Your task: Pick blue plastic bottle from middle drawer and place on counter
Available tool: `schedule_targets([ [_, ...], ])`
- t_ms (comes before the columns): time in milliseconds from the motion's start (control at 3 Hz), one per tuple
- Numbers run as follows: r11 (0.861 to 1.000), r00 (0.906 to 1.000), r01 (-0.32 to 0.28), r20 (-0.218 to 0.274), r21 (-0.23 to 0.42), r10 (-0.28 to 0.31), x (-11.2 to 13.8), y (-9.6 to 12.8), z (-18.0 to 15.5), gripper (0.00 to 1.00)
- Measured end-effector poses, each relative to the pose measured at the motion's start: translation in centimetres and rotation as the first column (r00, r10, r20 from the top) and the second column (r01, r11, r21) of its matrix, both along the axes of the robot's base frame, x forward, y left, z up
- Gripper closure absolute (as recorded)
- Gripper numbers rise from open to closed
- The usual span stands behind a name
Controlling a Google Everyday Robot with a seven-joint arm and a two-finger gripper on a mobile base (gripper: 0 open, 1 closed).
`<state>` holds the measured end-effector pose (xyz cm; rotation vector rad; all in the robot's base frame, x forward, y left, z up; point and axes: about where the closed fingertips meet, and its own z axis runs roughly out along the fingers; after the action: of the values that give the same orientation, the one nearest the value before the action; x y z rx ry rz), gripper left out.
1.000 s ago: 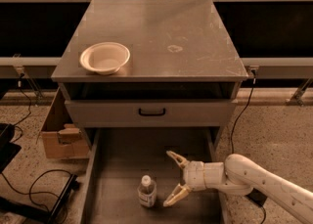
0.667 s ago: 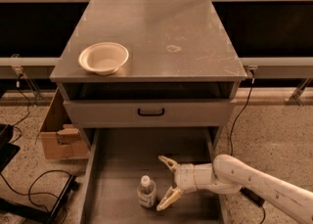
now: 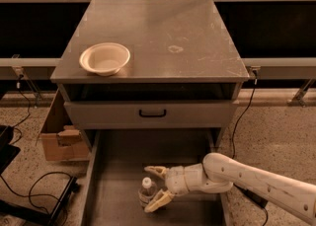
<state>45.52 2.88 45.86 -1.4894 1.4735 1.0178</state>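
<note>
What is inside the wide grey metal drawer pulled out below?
A small clear plastic bottle with white cap stands upright on the bare floor of the drawer, between the open fingers of the gripper. The arm hides the floor beneath it.

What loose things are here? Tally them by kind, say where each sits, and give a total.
Bowl: 1, on the counter.
Bottle: 1, upright in the drawer, flanked by the open pincer.
Cardboard box: 1, left of the drawer.
Total: 3.

White arm extended from right, tool low, fingers spread apart
</note>
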Motion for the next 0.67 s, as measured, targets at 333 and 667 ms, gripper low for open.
schedule_targets([
  [333, 1.0, 0.9997, -0.011, -0.024, 0.007, 0.011, -0.99, 1.13, 1.06, 0.41],
  [667, 0.999, 0.9984, 0.014, -0.056, 0.032, -0.012, -1.1, 1.1, 0.27, 0.64],
])
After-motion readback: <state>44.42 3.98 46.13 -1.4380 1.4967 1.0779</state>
